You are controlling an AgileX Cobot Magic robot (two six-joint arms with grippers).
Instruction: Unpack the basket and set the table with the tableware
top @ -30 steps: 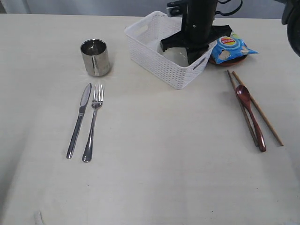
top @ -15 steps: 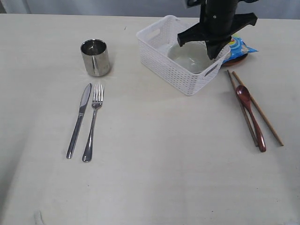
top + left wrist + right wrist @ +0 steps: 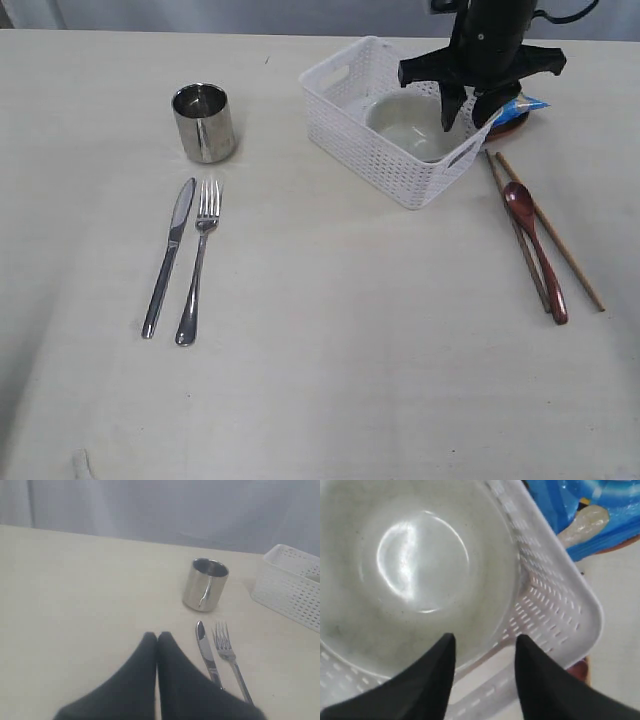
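Note:
The white basket stands at the back right of the table, with the pale bowl inside it. My right gripper hangs open over the basket's right end; in the right wrist view its fingertips straddle the bowl's rim and the basket wall, holding nothing. The steel cup, knife and fork lie on the left. The wooden spoon and chopsticks lie on the right. My left gripper is shut and empty, held above the table well away from the knife and fork.
A blue chips bag rests on the brown plate just behind the basket's right corner, partly hidden by my right arm. The cup and the basket show ahead of the left gripper.
The basket has slid to the right along with my right arm. The right gripper has risen out of the basket and opened, uncovering the bowl.

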